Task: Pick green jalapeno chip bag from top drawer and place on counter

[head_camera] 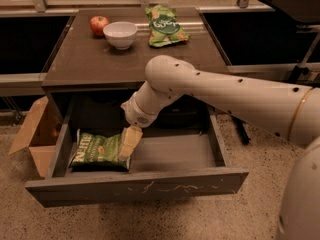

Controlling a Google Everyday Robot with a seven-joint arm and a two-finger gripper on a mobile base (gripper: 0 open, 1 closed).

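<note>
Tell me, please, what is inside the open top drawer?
The drawer holds a dark green chip bag at the left of the view. The gripper is at the bag's right edge, covering it. The dark back part under the counter can only partly be seen.

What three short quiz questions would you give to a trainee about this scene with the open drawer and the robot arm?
1. Multiple choice: where is the gripper?
A) raised high above everything
B) down inside the top drawer, at the edge of the green jalapeno chip bag
C) hidden behind the arm
2. True or false: the green jalapeno chip bag already lies on the counter.
3. Fill in the missing word: on the counter, the white bowl stands between the lighter green bag and a red ____.
Key: 1 B; 2 false; 3 apple.
</note>
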